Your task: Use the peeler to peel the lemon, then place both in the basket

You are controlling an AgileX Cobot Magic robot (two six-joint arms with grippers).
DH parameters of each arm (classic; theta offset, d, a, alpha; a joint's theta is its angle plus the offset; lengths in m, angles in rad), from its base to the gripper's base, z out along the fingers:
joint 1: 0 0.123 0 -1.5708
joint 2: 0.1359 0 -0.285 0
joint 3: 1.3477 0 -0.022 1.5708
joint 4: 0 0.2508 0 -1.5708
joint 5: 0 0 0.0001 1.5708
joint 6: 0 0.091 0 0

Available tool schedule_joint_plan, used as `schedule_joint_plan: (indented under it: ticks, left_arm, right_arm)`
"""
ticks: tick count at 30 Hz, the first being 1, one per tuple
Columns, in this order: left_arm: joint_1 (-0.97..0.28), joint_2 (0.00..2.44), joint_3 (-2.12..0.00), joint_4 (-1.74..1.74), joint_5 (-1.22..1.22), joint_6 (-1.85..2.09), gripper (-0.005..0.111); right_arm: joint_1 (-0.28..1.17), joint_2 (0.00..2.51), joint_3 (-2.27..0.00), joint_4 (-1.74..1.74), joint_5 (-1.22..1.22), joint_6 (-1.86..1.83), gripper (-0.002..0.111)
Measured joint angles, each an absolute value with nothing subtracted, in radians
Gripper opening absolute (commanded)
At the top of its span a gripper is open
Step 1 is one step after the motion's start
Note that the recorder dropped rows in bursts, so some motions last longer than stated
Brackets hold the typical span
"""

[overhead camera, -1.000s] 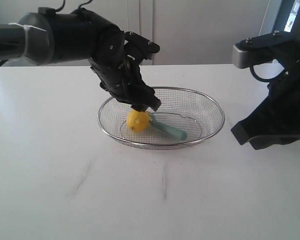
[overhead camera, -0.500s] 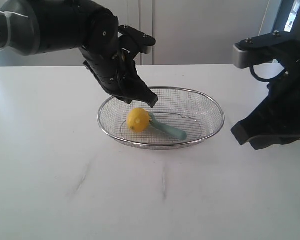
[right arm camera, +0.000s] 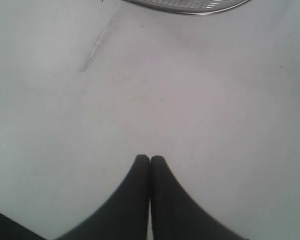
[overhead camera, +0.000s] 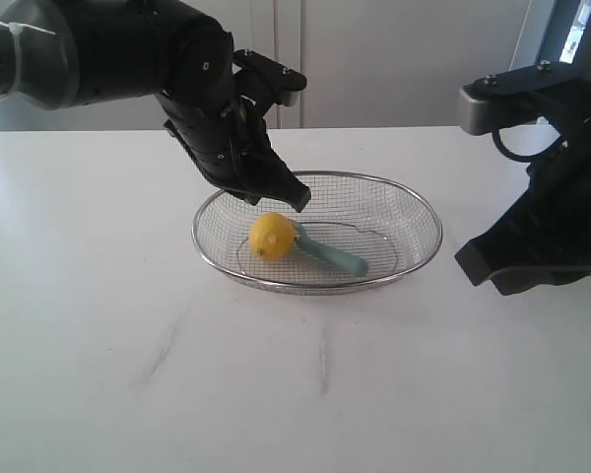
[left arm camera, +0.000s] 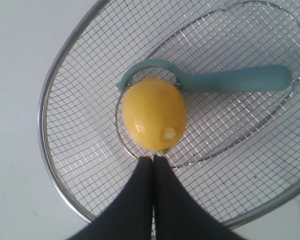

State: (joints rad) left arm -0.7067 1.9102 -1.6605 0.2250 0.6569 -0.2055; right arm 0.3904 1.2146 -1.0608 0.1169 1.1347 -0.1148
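The exterior view stands off the near side of the table (overhead camera: 98,374), slightly above it, facing across toward the wall (overhead camera: 404,59), far enough back to take in the whole basket (overhead camera: 414,222). The left wrist view hangs close over that basket, aiming steeply down past the closed left gripper (left arm camera: 153,159) at the lemon (left arm camera: 155,112) and peeler (left arm camera: 240,80), which the exterior view shares. The right wrist view faces down, near bare table, past the closed right gripper (right arm camera: 150,159), sharing only the basket's rim
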Motion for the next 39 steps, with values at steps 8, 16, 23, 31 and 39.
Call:
schedule_joint_plan:
  ticks: [8,16,23,31,39]
  left_arm:
    - [-0.707,1.91,-1.661,0.225,0.657,-0.205,0.0]
    - [-0.72,1.898,-1.661,0.225,0.657,-0.205,0.0]
    - [-0.827,1.862,-1.661,0.237,0.639,-0.205,0.0]
    - [-1.015,1.859,-1.661,0.284,0.616,-0.201,0.0]
    - [-1.024,1.81,-1.661,0.309,0.627,-0.201,0.0]
  right_arm:
    - [0.39,1.215,-1.061,0.117,1.135,-0.115,0.0]
    - [0.39,1.215,-1.061,0.117,1.135,-0.115,0.0]
    - [0.39,1.215,-1.061,0.117,1.135,-0.115,0.0]
    - [0.39,1.215,-1.061,0.117,1.189,-0.115,0.0]
    - [0.39,1.215,-1.059,0.117,1.217,-0.115,0.0]
